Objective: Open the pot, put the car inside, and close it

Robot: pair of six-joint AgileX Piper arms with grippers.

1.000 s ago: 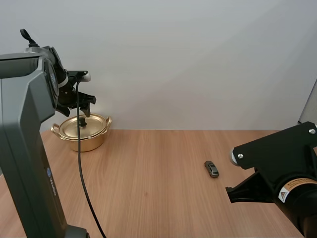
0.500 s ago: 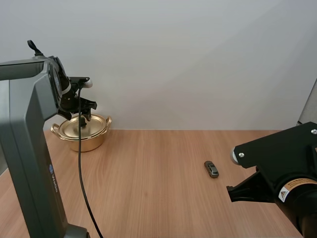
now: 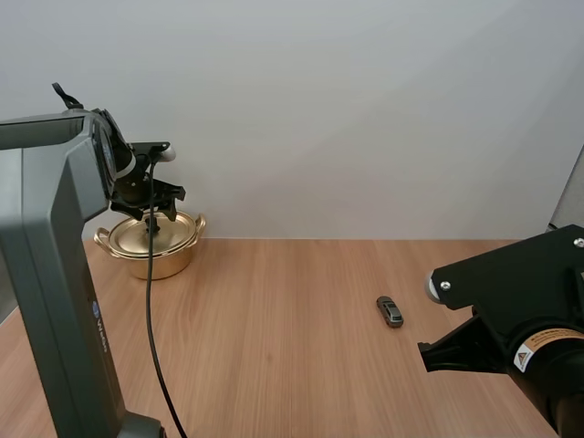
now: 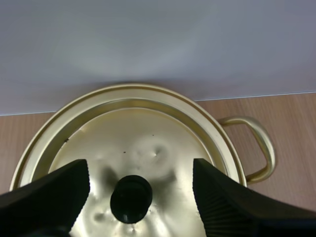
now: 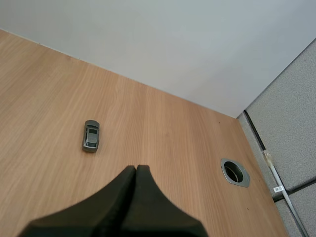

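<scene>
Nothing is done yet: the lid (image 4: 153,143) is on the pot (image 3: 151,248), left tool (image 4: 138,173) released above its knob (image 4: 131,198). The car (image 3: 390,311) lies on the bench (image 3: 274,356); right tool (image 5: 136,170) clenched, empty.

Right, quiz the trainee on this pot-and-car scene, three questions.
1. True or false: the lid sits on the pot.
2. The left fingers are: A) open, either side of the lid's knob; B) shut on the knob; C) shut on a pot handle.
3. Fill in: the car lies on the ____, out ahead of the shut right fingers.
Key: 1 true; 2 A; 3 table.
</scene>
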